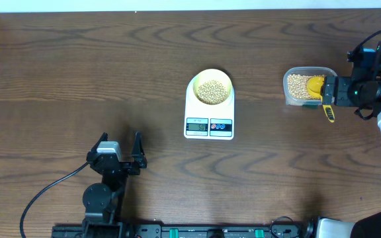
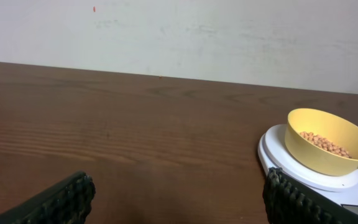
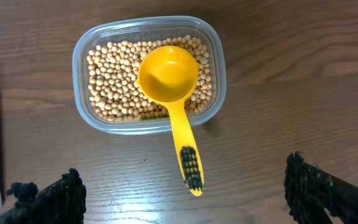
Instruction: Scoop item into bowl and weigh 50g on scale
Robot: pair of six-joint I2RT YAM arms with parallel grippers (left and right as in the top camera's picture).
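Black-fingered, the left gripper [image 1: 119, 140] hangs at the near left over the dark brown wooden table [image 1: 78, 66], its jaws spread wide apart and holding nothing. Farther in, near the middle, the flat white digital kitchen scale [image 1: 194, 111] lies with its display at the near edge. The small round pale yellow bowl [image 2: 319, 155] sits on its far half, with a heap of small round tan beans [image 1: 212, 91] inside. To the right, at about the same depth, a clear rectangular plastic tub [image 3: 82, 62] holds more beans and a yellow plastic scoop [image 3: 166, 74], whose handle reaches out over the rim. The right gripper [image 3: 184, 180] hovers beside it, jaws wide, gripping nothing.
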